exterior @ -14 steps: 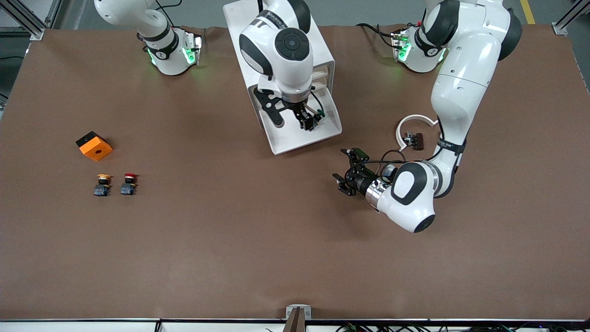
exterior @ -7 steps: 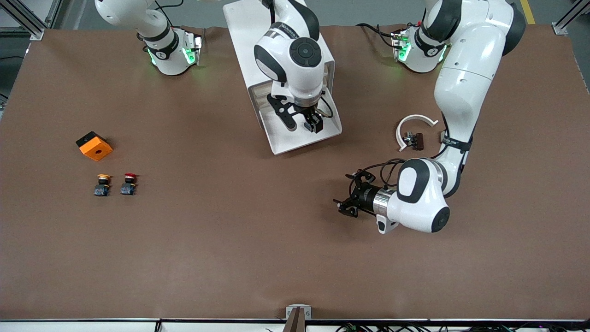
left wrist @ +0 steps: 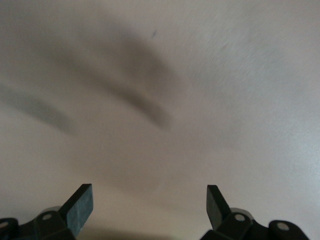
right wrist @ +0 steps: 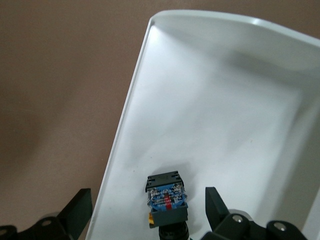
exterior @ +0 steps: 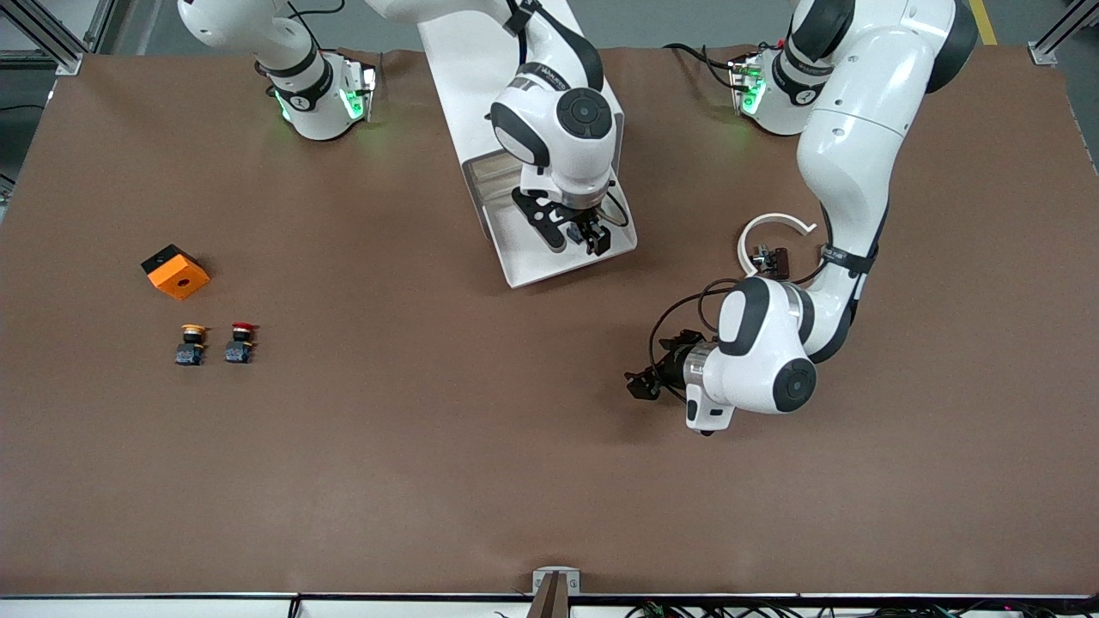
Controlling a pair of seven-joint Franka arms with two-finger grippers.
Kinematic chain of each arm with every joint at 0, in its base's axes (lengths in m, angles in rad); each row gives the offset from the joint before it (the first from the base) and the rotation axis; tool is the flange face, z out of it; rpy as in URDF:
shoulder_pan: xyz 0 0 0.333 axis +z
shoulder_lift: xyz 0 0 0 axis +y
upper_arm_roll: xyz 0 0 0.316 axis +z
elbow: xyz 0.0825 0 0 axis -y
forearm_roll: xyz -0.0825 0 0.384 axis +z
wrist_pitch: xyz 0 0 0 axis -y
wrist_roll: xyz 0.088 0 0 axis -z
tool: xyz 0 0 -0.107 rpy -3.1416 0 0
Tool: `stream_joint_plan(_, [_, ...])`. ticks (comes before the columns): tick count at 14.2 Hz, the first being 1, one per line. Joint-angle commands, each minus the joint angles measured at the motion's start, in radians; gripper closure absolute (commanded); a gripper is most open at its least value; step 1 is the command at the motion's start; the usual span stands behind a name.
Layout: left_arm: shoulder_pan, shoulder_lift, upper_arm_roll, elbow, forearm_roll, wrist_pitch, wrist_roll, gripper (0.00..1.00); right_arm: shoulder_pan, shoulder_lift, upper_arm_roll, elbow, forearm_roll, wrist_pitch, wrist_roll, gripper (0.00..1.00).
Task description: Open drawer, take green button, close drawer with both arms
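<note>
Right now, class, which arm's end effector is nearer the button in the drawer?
Right. The right end effector is open over the drawer, straddling the button; the left end effector is open over bare table.

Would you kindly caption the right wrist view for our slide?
Open right gripper over the white drawer, a button between its fingers.

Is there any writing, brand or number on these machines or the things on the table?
Black band on the right arm: white lettering, too small to read.
Black band on the left arm: lettering, too small to read.
Button in the drawer: marks on its blue base, blurred.
Right gripper, open over the drawer, and left gripper, open over the table: no text.
</note>
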Motion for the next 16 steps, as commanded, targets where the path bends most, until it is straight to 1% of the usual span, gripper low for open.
stream_joint_plan(1, [-0.017,-0.125,-0.001,-0.172,0.083,0.138,0.058,0.0,0.032,0.018,-0.014,0.015,-0.017,0.003,0.019,0.0])
stream_joint_plan(3, [-0.042,-0.14,0.005,-0.198,0.17,0.175,0.058,0.0,0.048,0.018,-0.014,0.012,-0.019,0.002,0.022,0.0])
stream_joint_plan(5, [-0.057,-0.147,0.005,-0.206,0.243,0.175,0.055,0.0,0.054,0.024,-0.015,0.01,-0.022,0.002,0.034,0.0])
stream_joint_plan(7, [-0.08,-0.151,0.008,-0.206,0.331,0.175,0.051,0.0,0.066,0.037,-0.015,0.009,-0.045,0.002,0.034,0.0])
stream_joint_plan(8, [-0.088,-0.151,0.008,-0.205,0.353,0.175,0.051,0.0,0.069,0.046,-0.014,0.009,-0.057,0.003,0.037,0.0])
stream_joint_plan(10, [-0.09,-0.151,0.008,-0.203,0.356,0.171,0.049,0.0,0.071,0.054,-0.014,0.01,-0.072,0.003,0.036,0.0])
stream_joint_plan(13, [-0.076,-0.147,0.006,-0.2,0.356,0.165,0.052,0.0,0.072,0.057,-0.014,0.01,-0.072,0.005,0.034,0.0])
stream_joint_plan(14, [-0.071,-0.144,0.006,-0.195,0.354,0.164,0.052,0.0,0.074,0.061,-0.014,0.01,-0.075,0.005,0.032,0.02])
stream_joint_plan(16, [-0.062,-0.139,0.005,-0.195,0.353,0.163,0.054,0.0,0.074,0.067,-0.014,0.009,-0.072,0.02,0.034,0.31])
